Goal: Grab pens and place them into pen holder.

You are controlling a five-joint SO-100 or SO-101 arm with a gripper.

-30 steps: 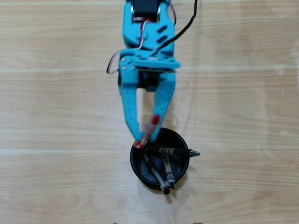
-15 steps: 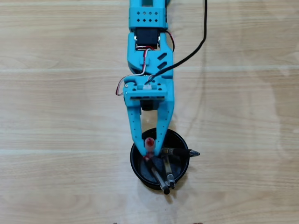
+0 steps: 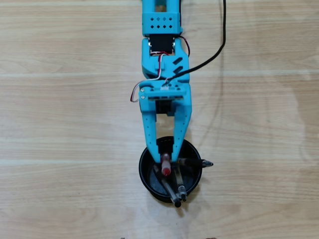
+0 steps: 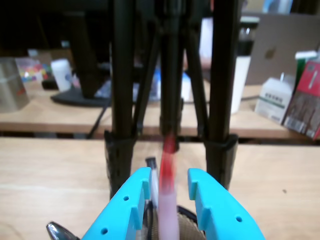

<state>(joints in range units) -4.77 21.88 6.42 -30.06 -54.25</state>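
Red translucent pen [image 3: 166,167] is standing nearly upright over the black pen holder [image 3: 144,174] in the overhead view, its tip pointing down into the cup. The blue gripper [image 3: 168,158] is reaching over the holder's upper rim with its jaws on either side of the pen; in the wrist view the red pen [image 4: 167,195] is rising between the two blue fingers [image 4: 131,200] with a narrow gap showing on each side, as they are opening to let it go. Three other pens are sitting in the holder: a black pen [image 3: 192,162] lying across the right rim, and two clear-barrelled pens [image 3: 175,191] leaning out over the lower rim, side by side. The holder is resting on a light wooden table [image 3: 60,124].
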